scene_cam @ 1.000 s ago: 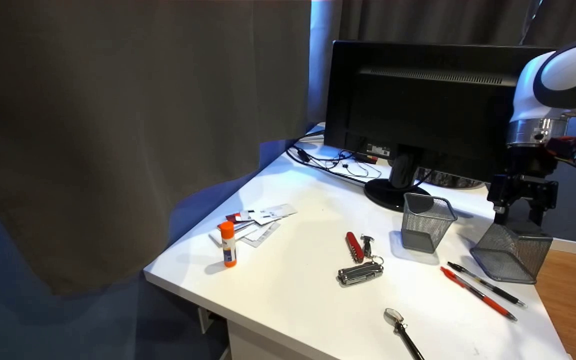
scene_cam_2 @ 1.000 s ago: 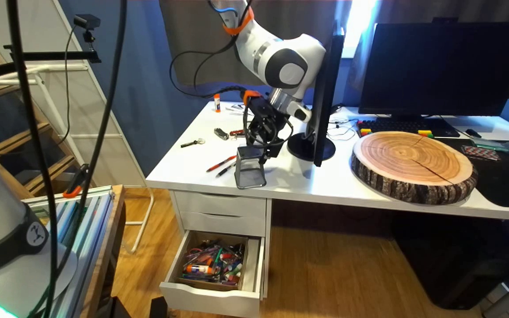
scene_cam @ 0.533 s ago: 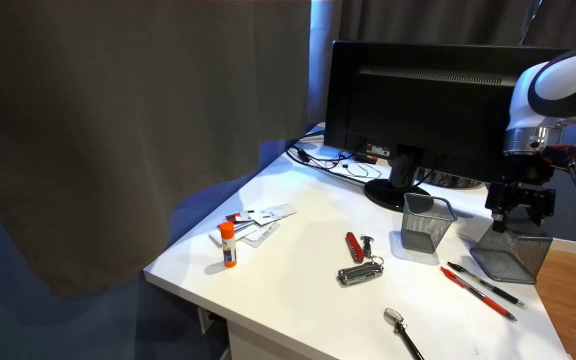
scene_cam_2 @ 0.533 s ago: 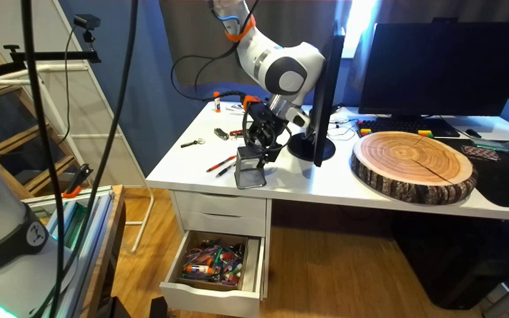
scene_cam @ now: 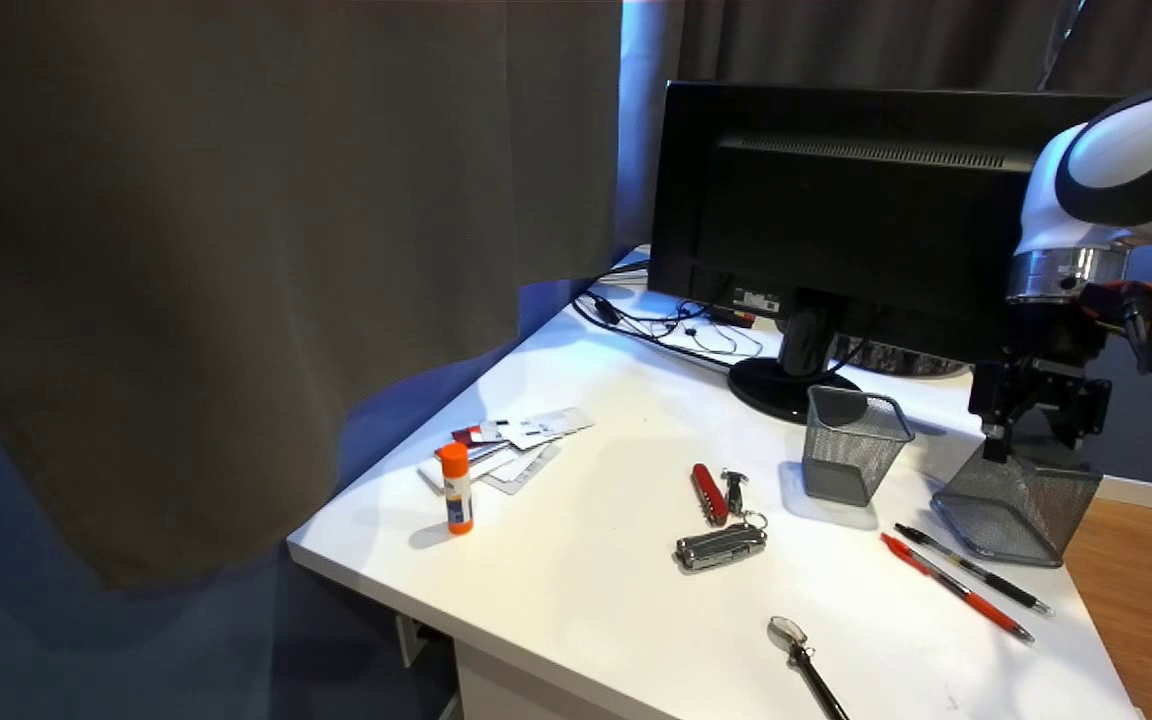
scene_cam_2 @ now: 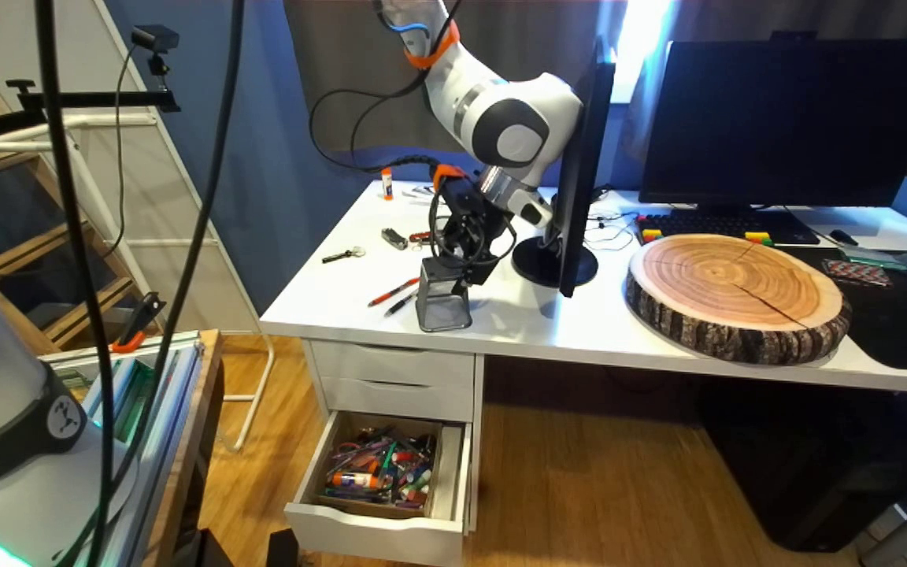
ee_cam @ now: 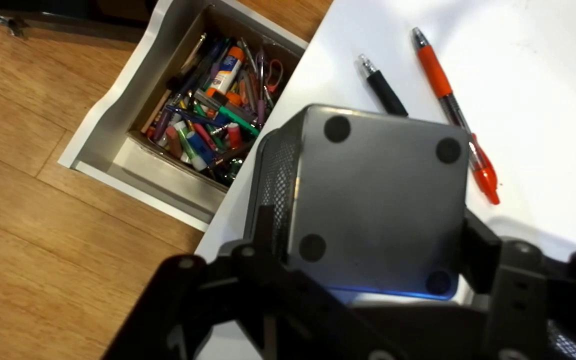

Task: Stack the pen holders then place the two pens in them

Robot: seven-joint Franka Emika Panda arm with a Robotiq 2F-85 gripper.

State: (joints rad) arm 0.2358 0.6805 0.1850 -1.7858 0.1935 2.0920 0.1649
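One dark mesh pen holder [scene_cam: 854, 445] stands upright by the monitor foot; the arm hides it in an exterior view. The other mesh holder [scene_cam: 1058, 505] stands upside down near the desk edge, its footed base [ee_cam: 378, 195] facing the wrist camera. My gripper [scene_cam: 1036, 445] is open around this base, as the wrist view [ee_cam: 370, 217] shows. One finger is at or against the base's right side; the other has a gap to the base's left edge. A red pen [scene_cam: 956, 588] and a black pen [scene_cam: 981, 573] lie side by side in front of the upside-down holder.
A monitor [scene_cam: 866, 220] stands close behind the arm. A red pocket knife [scene_cam: 709, 495], a grey multitool [scene_cam: 721, 547], a black-handled tool [scene_cam: 806, 665], a glue stick [scene_cam: 457, 490] and cards [scene_cam: 526, 440] lie on the desk. An open drawer [scene_cam_2: 379, 528] sits below the edge.
My gripper has lowered and shifted slightly around the upside-down holder. That holder has slid a little away from the desk's front edge. The pens and the upright holder have not moved.
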